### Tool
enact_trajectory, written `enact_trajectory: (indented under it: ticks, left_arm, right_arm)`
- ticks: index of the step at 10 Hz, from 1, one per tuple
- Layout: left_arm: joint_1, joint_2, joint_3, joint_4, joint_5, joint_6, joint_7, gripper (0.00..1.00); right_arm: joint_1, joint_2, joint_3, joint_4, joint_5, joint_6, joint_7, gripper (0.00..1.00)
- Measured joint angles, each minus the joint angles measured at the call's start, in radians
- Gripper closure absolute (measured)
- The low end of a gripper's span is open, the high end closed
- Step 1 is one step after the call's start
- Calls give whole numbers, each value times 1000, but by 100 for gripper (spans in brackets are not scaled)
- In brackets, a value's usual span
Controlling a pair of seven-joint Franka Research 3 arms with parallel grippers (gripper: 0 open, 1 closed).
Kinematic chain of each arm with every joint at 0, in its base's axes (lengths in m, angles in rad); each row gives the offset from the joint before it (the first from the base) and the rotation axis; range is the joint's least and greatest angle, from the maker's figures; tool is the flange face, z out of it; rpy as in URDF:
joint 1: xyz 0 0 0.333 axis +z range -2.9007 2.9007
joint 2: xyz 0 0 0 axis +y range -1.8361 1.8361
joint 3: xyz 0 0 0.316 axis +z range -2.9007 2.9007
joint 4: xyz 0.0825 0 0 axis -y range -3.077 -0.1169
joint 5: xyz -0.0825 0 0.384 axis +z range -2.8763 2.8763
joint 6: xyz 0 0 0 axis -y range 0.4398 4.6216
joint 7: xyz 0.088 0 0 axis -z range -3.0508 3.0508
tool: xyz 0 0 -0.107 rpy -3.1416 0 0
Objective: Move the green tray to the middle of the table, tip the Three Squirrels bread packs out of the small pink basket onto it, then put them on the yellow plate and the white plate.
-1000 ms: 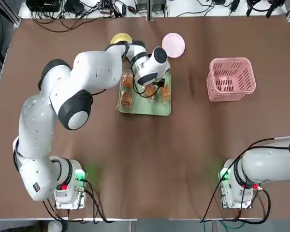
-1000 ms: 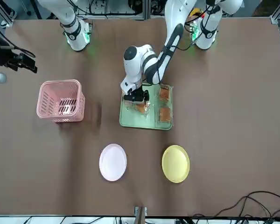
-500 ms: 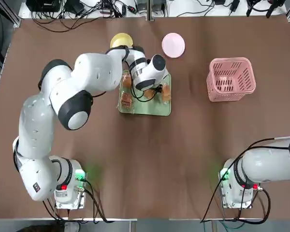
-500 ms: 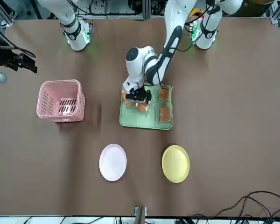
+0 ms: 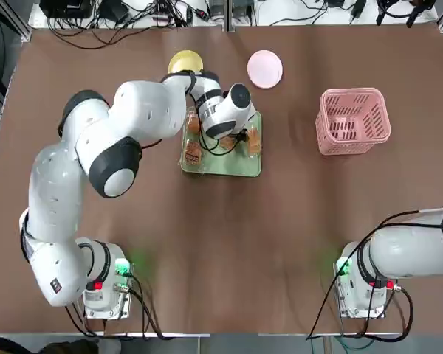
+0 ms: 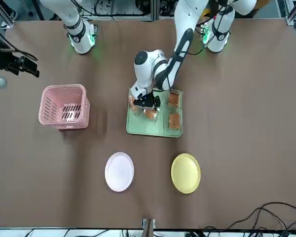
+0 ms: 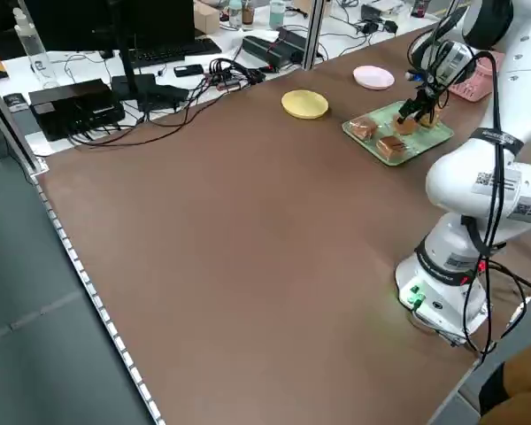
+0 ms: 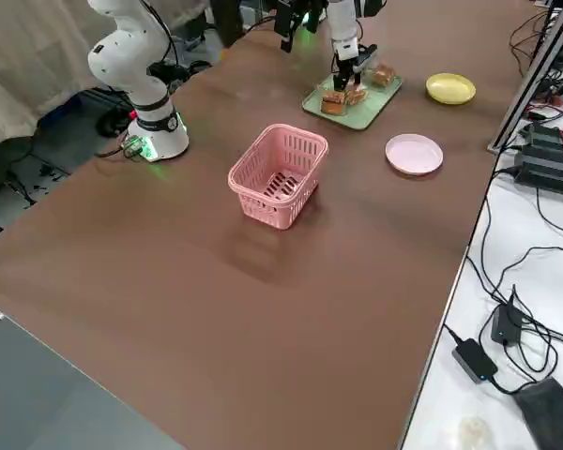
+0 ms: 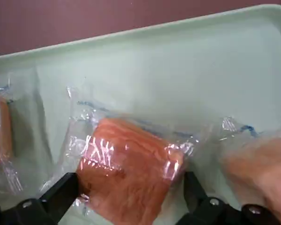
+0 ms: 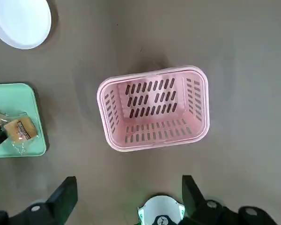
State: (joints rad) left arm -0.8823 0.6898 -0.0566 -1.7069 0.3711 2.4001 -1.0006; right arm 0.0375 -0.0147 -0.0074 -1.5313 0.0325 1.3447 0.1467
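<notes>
The green tray (image 5: 232, 164) lies mid-table with several Three Squirrels bread packs on it, among them one at its left end (image 5: 193, 153) and another at its right (image 5: 252, 140). My left gripper (image 5: 229, 139) is low over the tray and open. In the left wrist view its fingers (image 9: 61, 197) stand on either side of one pack (image 9: 126, 164). The small pink basket (image 5: 353, 120) sits upright to the right, with nothing showing inside. The yellow plate (image 5: 185, 61) and the white plate (image 5: 265, 68) lie bare beyond the tray. My right gripper (image 10: 129, 183) hangs open, high above the basket (image 10: 152, 110).
Cables and equipment line the table's far edge (image 5: 133, 18). The right arm's base (image 5: 365, 284) and the left arm's base (image 5: 103, 284) stand at the near edge. Bare brown tabletop (image 5: 244, 236) stretches between the tray and the bases.
My left gripper has shifted slightly over the tray and settled lower around a bread pack. The right arm, the basket and the plates have not moved.
</notes>
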Motion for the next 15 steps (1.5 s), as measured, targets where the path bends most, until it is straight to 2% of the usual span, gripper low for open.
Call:
enact_trajectory:
  ticks: [3, 9, 15]
  left_arm:
    - [40, 29, 5, 35, 0, 17, -1, 0]
    - [50, 177, 27, 260, 0, 19, -57, 0]
    - [39, 225, 15, 368, -15, 21, -134, 0]
  right_arm:
    - [-5, 0, 0, 0, 0, 0, 0, 1]
    - [-5, 0, 0, 0, 1, 0, 0, 1]
    - [-6, 0, -1, 0, 1, 0, 0, 1]
